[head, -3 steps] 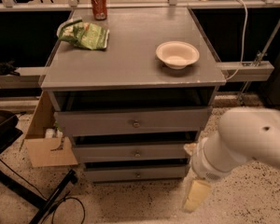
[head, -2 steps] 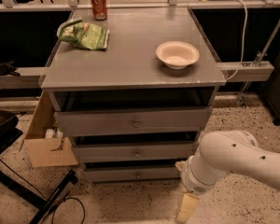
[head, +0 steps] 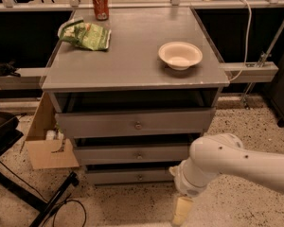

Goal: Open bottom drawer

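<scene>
1. Gripper point(head: 182, 212): low at the bottom edge, over the floor point(head: 255, 126).
2. Floor: pale speckled stone, on all sides of the gripper.
3. Cabinet point(head: 132, 65): grey, flat-topped, above and left of the gripper, near it.
4. Box point(head: 45, 148): open cardboard, well left of the gripper, beside the cabinet.
5. Stand point(head: 23, 193): black legs on the floor, far left of the gripper.
6. Beam point(head: 253, 72): grey, above and right of the gripper; a white cable point(head: 248, 27) runs down to it.
7. Rail point(head: 236, 4): grey, far above the gripper, with dark recesses beneath.

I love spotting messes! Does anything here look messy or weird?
Just small things: a crumpled green bag lies on the cabinet top, and an open cardboard box sits on the floor beside it. The pincer hangs low, beside the bottom drawer.
</scene>
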You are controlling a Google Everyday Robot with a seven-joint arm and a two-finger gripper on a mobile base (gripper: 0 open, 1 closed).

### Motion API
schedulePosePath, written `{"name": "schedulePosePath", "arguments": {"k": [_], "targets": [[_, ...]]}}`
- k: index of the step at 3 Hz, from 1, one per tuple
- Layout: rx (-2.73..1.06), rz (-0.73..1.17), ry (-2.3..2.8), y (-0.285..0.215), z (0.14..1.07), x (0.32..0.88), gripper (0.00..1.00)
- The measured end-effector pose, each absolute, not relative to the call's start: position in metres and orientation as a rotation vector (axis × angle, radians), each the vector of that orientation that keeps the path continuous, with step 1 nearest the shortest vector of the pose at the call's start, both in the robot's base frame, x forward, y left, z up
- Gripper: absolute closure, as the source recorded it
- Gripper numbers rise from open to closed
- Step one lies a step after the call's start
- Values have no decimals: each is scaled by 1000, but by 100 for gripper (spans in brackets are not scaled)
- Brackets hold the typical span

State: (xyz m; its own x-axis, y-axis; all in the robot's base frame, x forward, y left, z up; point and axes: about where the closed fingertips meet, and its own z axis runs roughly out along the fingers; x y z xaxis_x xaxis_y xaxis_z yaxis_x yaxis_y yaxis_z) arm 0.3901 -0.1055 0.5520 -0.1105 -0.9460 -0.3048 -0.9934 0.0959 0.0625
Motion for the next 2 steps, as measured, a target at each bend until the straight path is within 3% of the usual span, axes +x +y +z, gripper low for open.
{"name": "schedulePosePath", "arguments": {"k": [2], "targets": [[-2109,390,2077,-85,418,440,0]]}}
